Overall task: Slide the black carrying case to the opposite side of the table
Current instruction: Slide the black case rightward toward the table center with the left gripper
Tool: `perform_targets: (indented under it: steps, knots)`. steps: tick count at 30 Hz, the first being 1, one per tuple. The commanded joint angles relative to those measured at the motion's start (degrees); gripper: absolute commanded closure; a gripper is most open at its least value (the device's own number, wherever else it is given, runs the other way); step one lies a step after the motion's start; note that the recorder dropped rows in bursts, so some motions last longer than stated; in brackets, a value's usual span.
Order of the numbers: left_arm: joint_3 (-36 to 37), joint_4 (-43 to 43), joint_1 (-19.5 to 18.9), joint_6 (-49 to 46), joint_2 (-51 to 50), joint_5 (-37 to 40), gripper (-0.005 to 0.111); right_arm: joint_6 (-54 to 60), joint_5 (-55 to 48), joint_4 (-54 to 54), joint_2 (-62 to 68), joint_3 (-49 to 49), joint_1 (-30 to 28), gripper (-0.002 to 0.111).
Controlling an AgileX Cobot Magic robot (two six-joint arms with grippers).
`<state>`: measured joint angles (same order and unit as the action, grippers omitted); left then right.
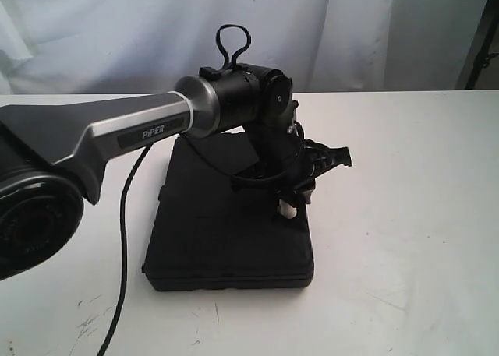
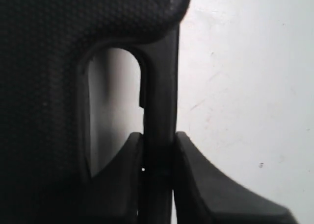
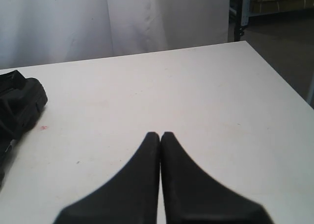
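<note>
The left gripper (image 2: 158,136) clamps the thin bar (image 2: 162,87) beside the handle slot (image 2: 115,111) of the black case (image 1: 226,223). The case lies flat on the white tabletop (image 1: 405,216), at the centre of the exterior frame and just left of middle. A clean slide likely calls for a low, level pull with the case flat on the tabletop and a firm grip, so the bar neither slips nor twists. The right gripper (image 3: 160,136), closed on nothing, hangs above the tabletop. The case is matte black and finely textured, with rounded corners and a seam along its lower edge.
</note>
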<state>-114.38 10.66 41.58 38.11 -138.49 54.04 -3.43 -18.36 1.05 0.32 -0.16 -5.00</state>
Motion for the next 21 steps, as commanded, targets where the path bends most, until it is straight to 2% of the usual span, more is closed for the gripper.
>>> perform_targets:
  steps: [1,21]
  knots:
    - [-0.97,2.32,0.64,0.64,-0.16,-2.45,0.107,0.01,0.64,0.22,-0.32,0.16,0.00,0.108]
    - [-1.18,0.57,1.30,-2.24,-0.69,1.22,0.105,0.01,0.64,0.22,-0.32,0.16,0.00,0.108]
